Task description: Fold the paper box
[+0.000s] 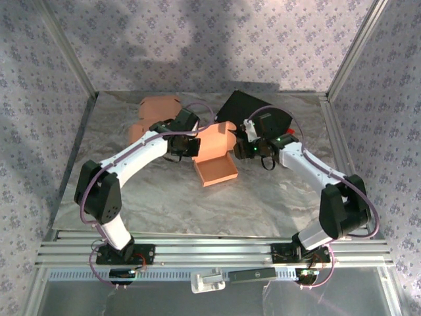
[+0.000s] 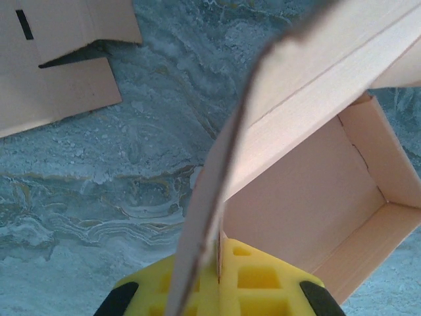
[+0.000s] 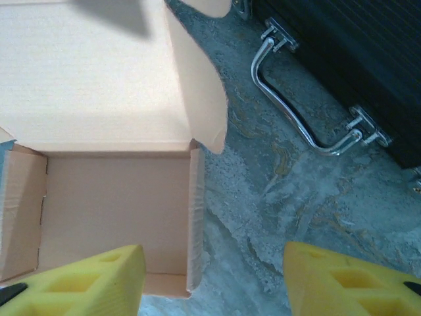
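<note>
**Tray formed, lid yet to close**

The left hand (image 2: pixel 216 262) is clenched on the edge of the lid (image 2: pixel 316 72) and holds that panel raised over the tray. The right hand (image 3: pixel 210 273) is released, fingers wide apart. The tray's right wall stands between them, and the wrist view shows neither finger pressing it. One finger hangs over the tray floor, the other over bare tabletop (image 1: pixel 263 204).

The box (image 1: pixel 216 168) lies mid-tabletop, between the two hands. Its base looks finished, with the walls up and the floor flat. The lid rises from the far wall, and a side flap (image 3: pixel 200 99) curls free on the right. I judge the task past halfway. What remains is to turn the flap in, bring the lid down and tuck it shut.

Farther back, flat blanks (image 1: pixel 158 108) lie at the left. At the right sits a black case (image 1: pixel 256 112) with a metal handle (image 3: pixel 309 112), near the box but apart from it.
</note>
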### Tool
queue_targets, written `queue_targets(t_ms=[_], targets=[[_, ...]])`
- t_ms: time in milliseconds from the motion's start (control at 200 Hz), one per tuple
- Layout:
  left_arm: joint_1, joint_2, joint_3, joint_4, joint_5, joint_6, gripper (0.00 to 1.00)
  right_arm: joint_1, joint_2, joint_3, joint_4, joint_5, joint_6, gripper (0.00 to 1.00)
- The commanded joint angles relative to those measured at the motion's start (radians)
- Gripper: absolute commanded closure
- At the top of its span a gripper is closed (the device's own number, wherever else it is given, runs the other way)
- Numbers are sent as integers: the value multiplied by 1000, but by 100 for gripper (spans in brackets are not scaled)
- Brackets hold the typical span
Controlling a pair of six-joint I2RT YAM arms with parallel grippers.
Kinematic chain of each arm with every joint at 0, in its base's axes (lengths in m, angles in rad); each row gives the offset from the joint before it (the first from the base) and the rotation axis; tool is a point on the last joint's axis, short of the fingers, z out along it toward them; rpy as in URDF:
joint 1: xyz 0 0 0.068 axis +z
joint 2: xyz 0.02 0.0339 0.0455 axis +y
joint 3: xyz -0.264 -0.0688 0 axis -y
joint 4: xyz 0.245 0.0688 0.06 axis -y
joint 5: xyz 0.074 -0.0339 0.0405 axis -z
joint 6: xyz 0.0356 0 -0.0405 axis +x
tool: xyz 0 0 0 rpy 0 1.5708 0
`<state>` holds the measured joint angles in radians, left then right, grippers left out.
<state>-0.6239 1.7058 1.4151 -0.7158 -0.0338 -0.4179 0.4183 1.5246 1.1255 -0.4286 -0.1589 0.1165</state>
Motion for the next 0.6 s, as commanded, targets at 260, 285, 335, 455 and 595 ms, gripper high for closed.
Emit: queue_targets(t_ms=[260, 285, 335, 455, 595], targets=[[2, 22, 47, -49, -20, 59, 100, -50, 151, 185, 23, -151, -127, 40], [2, 21, 47, -50, -19, 60, 100, -50, 163, 193, 25, -167, -135, 39], [5, 22, 47, -50, -18, 62, 100, -50, 188, 213, 22, -185, -148, 39], [10, 20, 50, -51, -14, 63, 100, -55, 242, 253, 15, -198, -159, 42], [13, 20, 56, -57, -11, 68, 100, -51, 268, 263, 21, -205, -153, 50]])
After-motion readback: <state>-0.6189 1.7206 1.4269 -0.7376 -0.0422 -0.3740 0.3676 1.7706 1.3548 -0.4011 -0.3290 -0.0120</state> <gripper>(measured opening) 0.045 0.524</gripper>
